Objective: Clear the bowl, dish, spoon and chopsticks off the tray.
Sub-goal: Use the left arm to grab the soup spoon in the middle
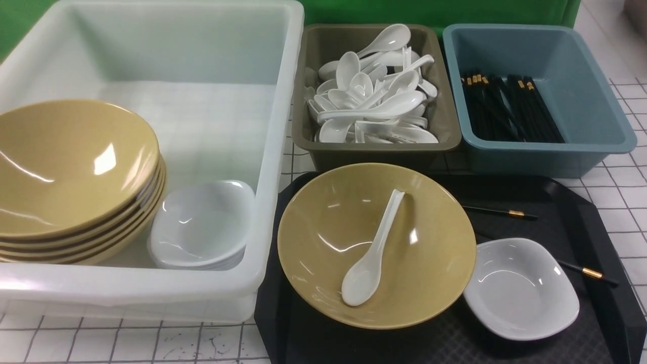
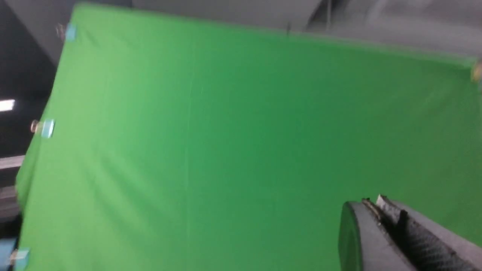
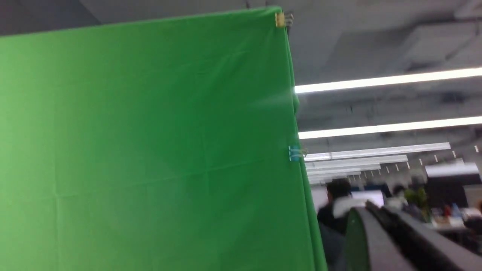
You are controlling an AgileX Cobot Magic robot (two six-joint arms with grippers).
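The black tray (image 1: 596,212) lies at the front right of the table. On it sits the mustard-yellow bowl (image 1: 424,273), and the white spoon (image 1: 371,258) lies inside the bowl. The small white dish (image 1: 520,288) rests to the right of the bowl. Two black chopsticks (image 1: 500,212) lie behind the dish, partly hidden under bowl and dish. Neither gripper shows in the front view. My left gripper (image 2: 371,201) is shut, empty, and faces a green backdrop. My right gripper (image 3: 367,206) is shut with nothing in it and points past the backdrop's edge.
A big white tub (image 1: 283,101) at the left holds stacked yellow bowls (image 1: 76,177) and white dishes (image 1: 202,227). Behind the tray stand a brown tub (image 1: 323,146) full of white spoons and a blue tub (image 1: 596,101) holding black chopsticks.
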